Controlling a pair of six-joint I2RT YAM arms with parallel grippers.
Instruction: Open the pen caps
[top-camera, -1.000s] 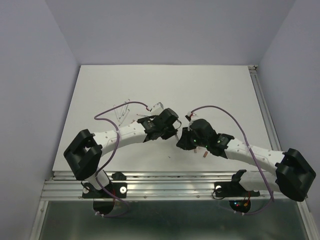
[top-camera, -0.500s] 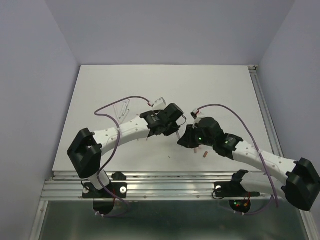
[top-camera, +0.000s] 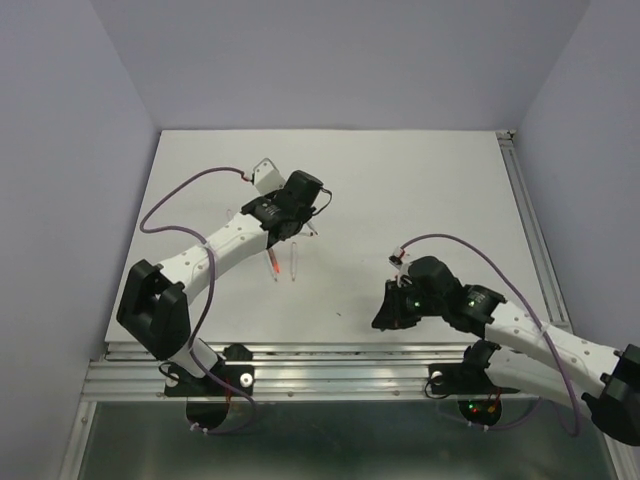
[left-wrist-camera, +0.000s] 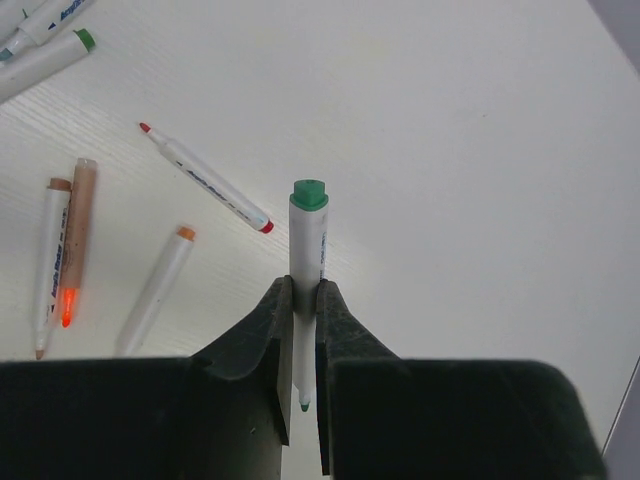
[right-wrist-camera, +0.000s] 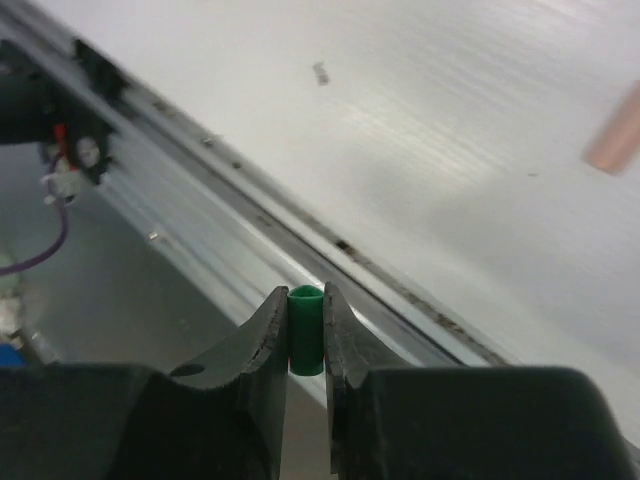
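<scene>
two grippers are each pinching something for you. your right gripper (right-wrist-camera: 305, 296) is squeezed on a small green cap (right-wrist-camera: 306, 338), which sits right between the fingertips with no pen in it. it hangs over the table, just short of the metal rail (right-wrist-camera: 200, 215) at the near edge. a pink cap (right-wrist-camera: 614, 140) lies flat on the table, well apart from the green one. your left gripper (left-wrist-camera: 304, 290) is squeezed on a white pen (left-wrist-camera: 308, 235), held around its middle, away from its bare green tip. the pen's other end is green too and points up toward the wrist camera. more pens lie on the table beside it: a red pen (left-wrist-camera: 205, 180) with a bare tip, and some orange pens (left-wrist-camera: 155, 290). from above, your left arm reaches far out and your right gripper stays close to the near edge.
</scene>
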